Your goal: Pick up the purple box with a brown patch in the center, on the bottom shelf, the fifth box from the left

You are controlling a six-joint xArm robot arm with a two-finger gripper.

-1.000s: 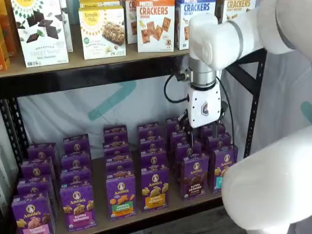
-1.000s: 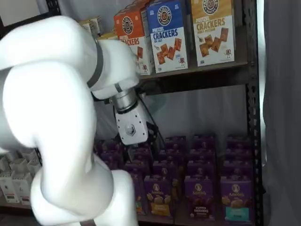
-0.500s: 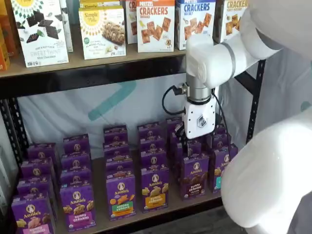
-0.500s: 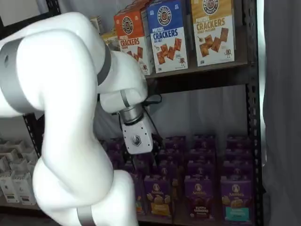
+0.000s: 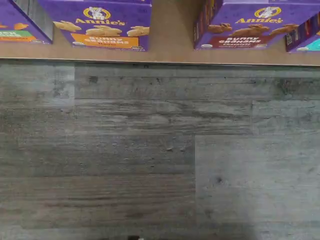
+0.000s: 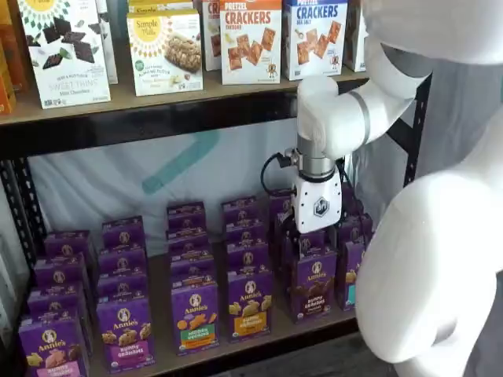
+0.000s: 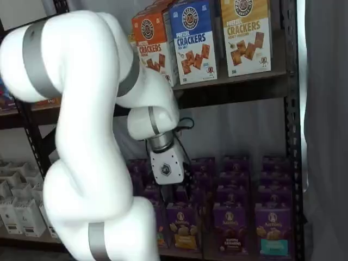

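The purple box with a brown patch (image 6: pixel 314 284) stands at the front of the bottom shelf, right of centre; it shows in both shelf views (image 7: pixel 232 229) and in the wrist view (image 5: pixel 245 29) at the shelf's front edge. My gripper (image 6: pixel 313 240) hangs from its white body just above and slightly behind that box's row. In a shelf view (image 7: pixel 175 189) it sits among the purple boxes. Its black fingers are dark against the boxes, and I cannot tell whether there is a gap. It holds nothing that I can see.
A purple box with an orange patch (image 6: pixel 250 302) stands left of the target, a teal-patch box (image 7: pixel 274 232) right of it. Cracker boxes (image 6: pixel 250 39) fill the upper shelf. A black shelf post (image 6: pixel 409 157) and my arm's large white link (image 6: pixel 428 290) stand at the right. Grey wood floor (image 5: pixel 150 150) lies below.
The gripper has come down and a little to the left, from just above the rows to just over the brown-patch box's row. The arm's links have swung with it.
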